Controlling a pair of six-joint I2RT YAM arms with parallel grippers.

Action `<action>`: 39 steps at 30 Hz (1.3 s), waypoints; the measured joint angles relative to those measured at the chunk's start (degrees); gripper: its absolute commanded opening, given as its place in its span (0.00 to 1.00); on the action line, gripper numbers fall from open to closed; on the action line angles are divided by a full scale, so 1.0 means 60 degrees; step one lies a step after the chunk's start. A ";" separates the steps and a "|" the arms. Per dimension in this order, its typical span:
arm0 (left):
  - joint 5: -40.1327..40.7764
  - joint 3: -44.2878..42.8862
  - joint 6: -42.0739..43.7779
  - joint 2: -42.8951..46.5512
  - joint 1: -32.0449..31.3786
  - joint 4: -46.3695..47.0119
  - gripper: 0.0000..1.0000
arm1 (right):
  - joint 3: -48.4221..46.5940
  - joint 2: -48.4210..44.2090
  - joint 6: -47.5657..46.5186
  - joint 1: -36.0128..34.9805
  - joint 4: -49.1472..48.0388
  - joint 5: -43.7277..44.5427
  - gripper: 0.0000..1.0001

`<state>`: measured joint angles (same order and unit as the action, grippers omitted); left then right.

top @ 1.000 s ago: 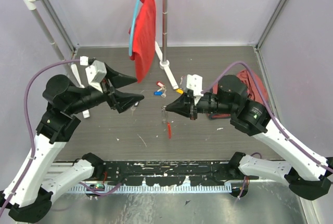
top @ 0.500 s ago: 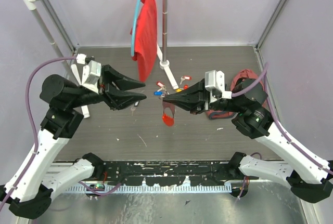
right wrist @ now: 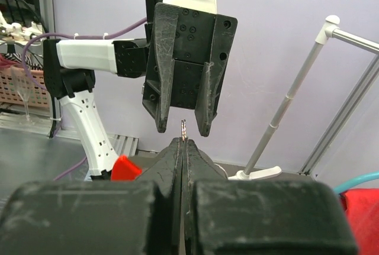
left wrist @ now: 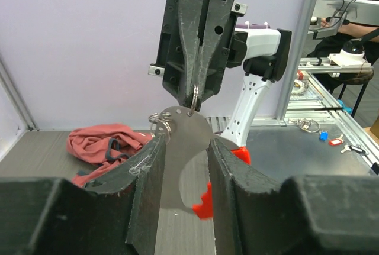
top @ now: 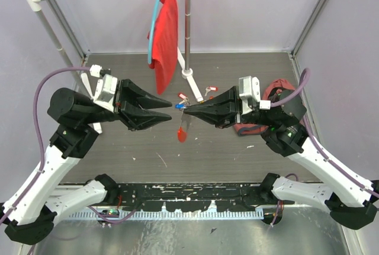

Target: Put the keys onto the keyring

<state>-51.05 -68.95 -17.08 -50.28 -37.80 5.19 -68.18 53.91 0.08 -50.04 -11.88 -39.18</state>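
From the top view, the keyring [top: 182,134] hangs in the air above the counter [top: 237,71], around the middle of it. Only its red plastic part is easy to see, below a thin metal part that is too small to describe. It hangs from the tip of the right pincer [top: 186,109], whose fingers are pressed together on it. The left pincer [top: 170,107] points at it from the other side with its fingers apart, just beside the keyring. I cannot tell from here if they touch. The keys [top: 182,97] lie on the counter behind the two tips, with red and blue tags.

In the left wrist view, the keyring [left wrist: 185,122] shows a flat, silvery, curved metal piece that ends in a red plastic tip at the bottom. A small ring sits at its upper left corner. The right pincer [left wrist: 194,107] comes down from above and is clamped on a thin ring at the top edge. The metal piece shows in the gap between the spread fingers of the left pincer [left wrist: 186,141]. Some keys [left wrist: 323,135] lie on the counter far to the right.

In the right wrist view, the right pincer [right wrist: 183,144] is closed, and a thin edge of the keyring [right wrist: 183,128] stands up out of its tip. The left pincer [right wrist: 182,131] faces it, one finger on each side of this edge, without gripping it.
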 measured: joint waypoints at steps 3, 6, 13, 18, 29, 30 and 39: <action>0.0171 -0.0004 0.0073 -0.0087 -0.0259 0.0011 0.37 | 0.0004 0.0022 0.0051 0.0000 -0.0015 0.0000 0.01; 0.0335 -0.0007 0.0127 -0.0157 -0.0390 0.0007 0.37 | 0.0007 0.0022 0.0062 -0.0007 -0.0022 -0.0004 0.01; 0.0769 -0.0171 0.0328 -0.0284 -0.0721 0.0018 0.37 | 0.0007 0.0022 0.0087 -0.0018 -0.0018 -0.0029 0.01; 0.0896 -0.0262 0.0390 -0.0375 -0.0925 0.0120 0.38 | 0.0007 0.0022 0.0087 -0.0018 -0.0011 -0.0025 0.01; 0.0965 -0.0288 0.0525 -0.0565 -0.1275 0.0160 0.34 | 0.0007 0.0098 0.0095 -0.0018 0.0058 -0.0015 0.01; 0.0973 -0.0291 0.0532 -0.0583 -0.1290 0.0160 0.32 | 0.0007 0.0127 0.0098 -0.0018 0.0062 -0.0015 0.01; 0.1118 -0.0317 0.0630 -0.0681 -0.1351 0.0157 0.01 | 0.0007 0.0182 0.0157 -0.0025 0.0095 -0.0011 0.01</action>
<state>-44.34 -70.85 -13.30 -54.37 -45.91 6.13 -68.14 55.00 1.02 -50.19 -11.31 -39.24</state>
